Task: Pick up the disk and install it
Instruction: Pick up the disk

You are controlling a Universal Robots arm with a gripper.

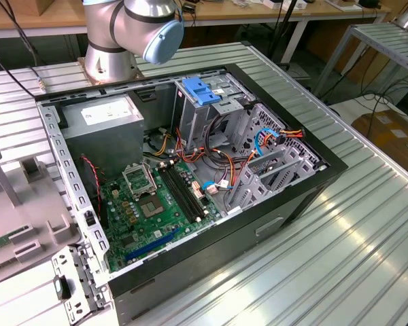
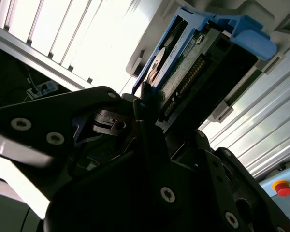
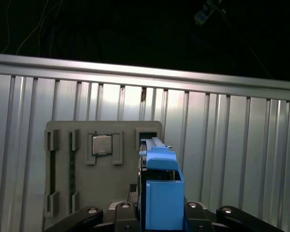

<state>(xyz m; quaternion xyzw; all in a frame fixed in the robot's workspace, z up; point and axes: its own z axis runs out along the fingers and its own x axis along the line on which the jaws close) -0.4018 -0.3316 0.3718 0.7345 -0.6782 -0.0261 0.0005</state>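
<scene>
The disk, a dark drive in a bright blue carrier, is held in my gripper above the grey parts holder. In both wrist views my gripper sits around it, a black finger pressed against each flat side. The second wrist view shows the disk from its connector end, with one fingertip against its edge and my gripper shut on it. The open computer case lies on the metal table, and its drive cage is at the exterior view's right.
The grey holder carries a processor chip and memory sticks. Inside the case are the green motherboard, a power supply, loose cables and a blue ribbed latch. My arm's base stands behind the case.
</scene>
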